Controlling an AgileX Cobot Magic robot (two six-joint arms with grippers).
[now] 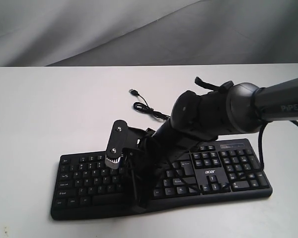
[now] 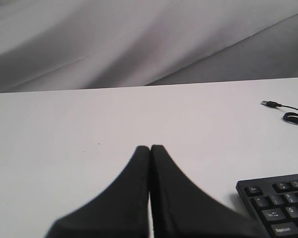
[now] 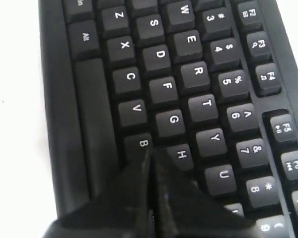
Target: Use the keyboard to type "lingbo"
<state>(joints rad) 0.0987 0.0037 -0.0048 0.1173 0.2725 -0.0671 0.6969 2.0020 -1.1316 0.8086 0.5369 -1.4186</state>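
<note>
So, your right hand (image 3: 150, 154) was clenched, fingers pressed together w/ nothing btwn them, tips at the B key (image 3: 139, 143), just beside H (image 3: 181, 153); couldn't tell if it pressed. Exterior view: that arm reached across the middle of the keyboard (image 1: 233, 173), which lay flat on the white desk (image 1: 35, 114), num pad on the view's right. Your left hand (image 2: 150, 148) was clenched too, empty, over bare desk, keyboard corner near but apart. USB cable (image 1: 145, 106) lay loose behind the keyboard.
</note>
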